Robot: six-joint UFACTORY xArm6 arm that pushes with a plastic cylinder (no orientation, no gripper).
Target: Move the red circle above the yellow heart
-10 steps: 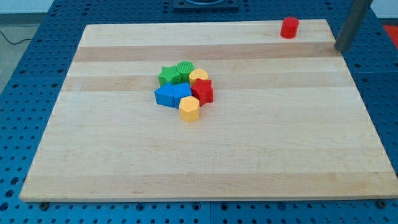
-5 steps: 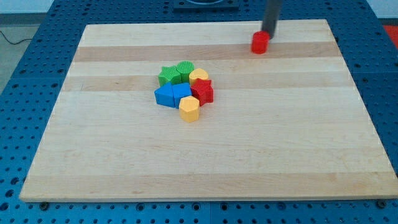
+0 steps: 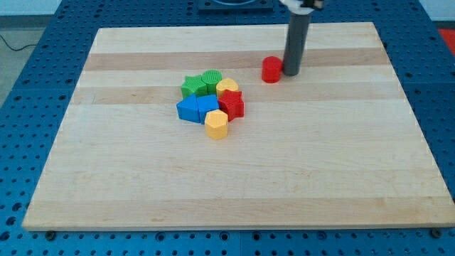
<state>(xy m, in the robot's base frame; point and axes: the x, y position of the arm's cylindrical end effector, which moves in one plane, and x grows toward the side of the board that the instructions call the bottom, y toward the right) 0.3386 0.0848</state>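
The red circle [image 3: 271,70] stands on the wooden board up and to the right of the block cluster. My tip [image 3: 291,72] touches its right side. The yellow heart [image 3: 227,87] sits at the cluster's top right, down and to the left of the red circle, with a gap of bare board between them. The rod rises from the tip toward the view's top.
The cluster also holds a green star [image 3: 190,87], a green circle [image 3: 212,80], a red star [image 3: 232,104], blue blocks [image 3: 197,109] and a yellow hexagon [image 3: 217,124]. The wooden board [image 3: 234,185] lies on a blue perforated table.
My tip came in from the view's right edge and pushed the red circle down and to the left, from the board's top right corner toward the cluster.
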